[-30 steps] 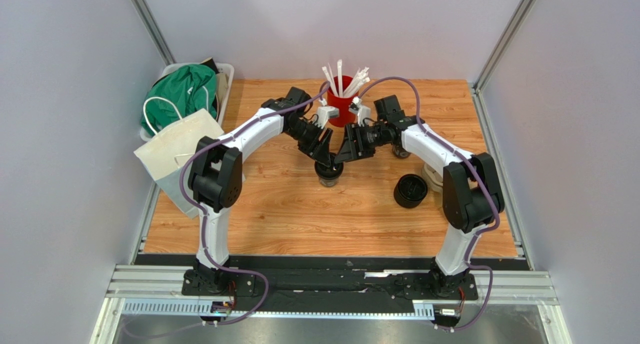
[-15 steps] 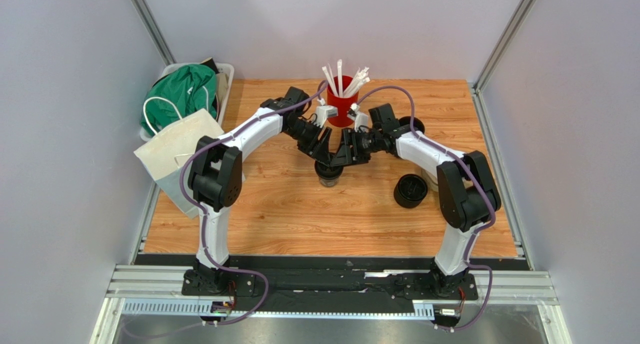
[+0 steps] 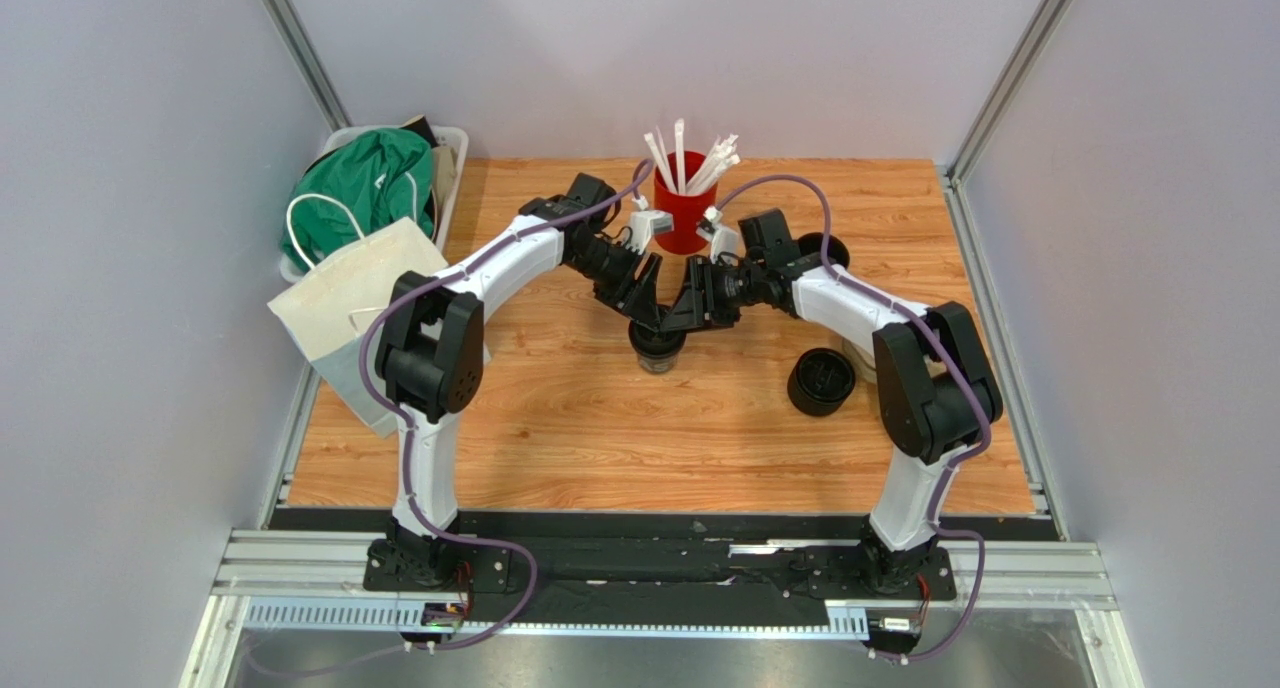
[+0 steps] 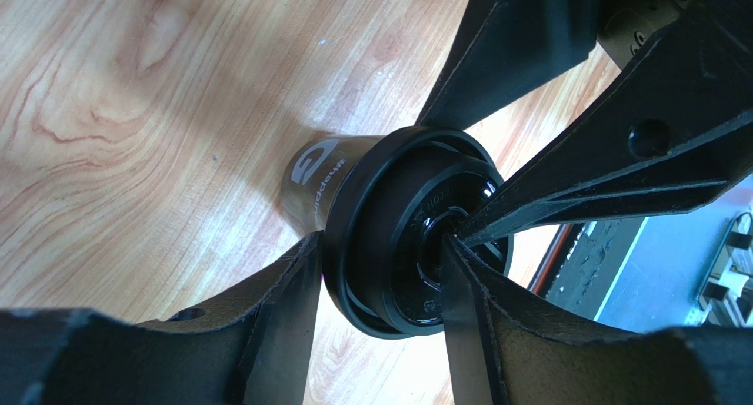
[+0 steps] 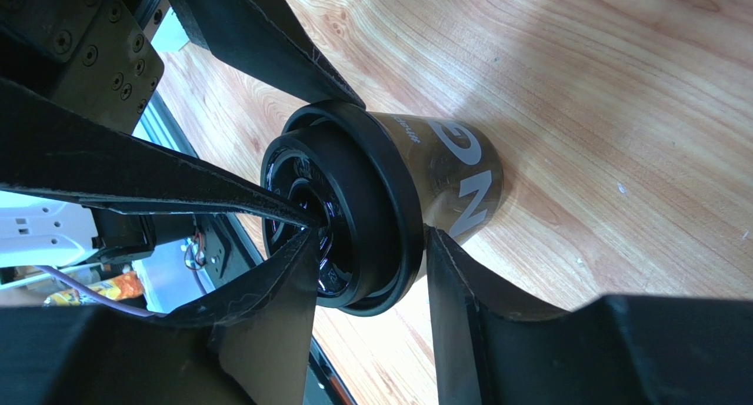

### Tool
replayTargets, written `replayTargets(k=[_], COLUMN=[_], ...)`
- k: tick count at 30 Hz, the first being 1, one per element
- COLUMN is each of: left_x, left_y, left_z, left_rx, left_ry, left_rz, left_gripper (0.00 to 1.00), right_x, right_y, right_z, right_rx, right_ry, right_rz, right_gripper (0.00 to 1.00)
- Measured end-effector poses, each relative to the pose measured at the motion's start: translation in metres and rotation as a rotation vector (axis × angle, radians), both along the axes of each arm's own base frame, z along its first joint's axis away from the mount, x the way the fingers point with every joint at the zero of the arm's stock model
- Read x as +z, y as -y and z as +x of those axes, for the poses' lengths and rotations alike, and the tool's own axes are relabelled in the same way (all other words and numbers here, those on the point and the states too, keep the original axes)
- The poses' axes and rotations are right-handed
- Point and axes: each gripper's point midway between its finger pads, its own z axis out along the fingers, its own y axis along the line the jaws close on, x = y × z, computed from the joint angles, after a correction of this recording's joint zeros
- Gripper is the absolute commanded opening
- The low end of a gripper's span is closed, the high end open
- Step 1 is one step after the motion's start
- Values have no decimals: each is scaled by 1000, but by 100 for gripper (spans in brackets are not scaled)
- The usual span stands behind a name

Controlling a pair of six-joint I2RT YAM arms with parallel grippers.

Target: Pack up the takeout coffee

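Converging from either side, the left arm and the right arm rise from their bases, bend at raised elbows and angle their forearms down to one black lidded cup. This cup stands upright on the wooden table just in front of the red cup, on the side toward the arm bases.

On the left gripper, one finger lies against the outer rim of the lid and the other rests in the lid's sunken centre. Its jaws are half parted and resting on that side of the lid.

On the right gripper, one finger sits in the lid's centre, tip to tip with the left gripper's inner finger. The other lies beside the cup wall just under the rim. Contact is apparent, but whether these jaws squeeze or merely touch cannot be told.

In the overhead view the four fingers hide most of the lid.

Surroundings, placed from the red cup:
- White straws stand in it.
- A second black cup sits to its right and farther toward the bases, well apart from the gripped one.
- A dark round object lies to its right, partly hidden by the right arm and not identifiable.
- A white paper bag stands to its left at the table's edge, beside the left arm.
- A bin of green cloth sits farther left, behind the bag.
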Motion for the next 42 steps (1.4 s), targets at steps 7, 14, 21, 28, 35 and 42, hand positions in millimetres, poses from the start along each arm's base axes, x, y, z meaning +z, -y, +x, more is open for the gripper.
replayTargets(k=[7, 14, 21, 28, 35, 42], left_x=[-1, -4, -4, -6, -7, -8], left_y=[-2, -6, -7, -12, -19, -23], left_z=[2, 2, 2, 2, 0, 0], left_rx=[8, 28, 34, 54, 95, 124], left_ry=[-15, -56, -76, -110, -154, -192], left_rz=[-32, -87, -116, -146, -189, -226], left_gripper=[66, 71, 73, 76, 77, 78], right_x=[0, 0, 0, 2, 3, 3], right_y=[-1, -3, -5, -10, -17, -22], right_z=[1, 2, 2, 3, 2, 5], right_rx=[-9, -9, -9, -4, 10, 24], right_ry=[-7, 6, 17, 45, 71, 83], right_rz=[3, -1, -11, -48, -94, -121], right_gripper=[35, 34, 35, 34, 33, 33])
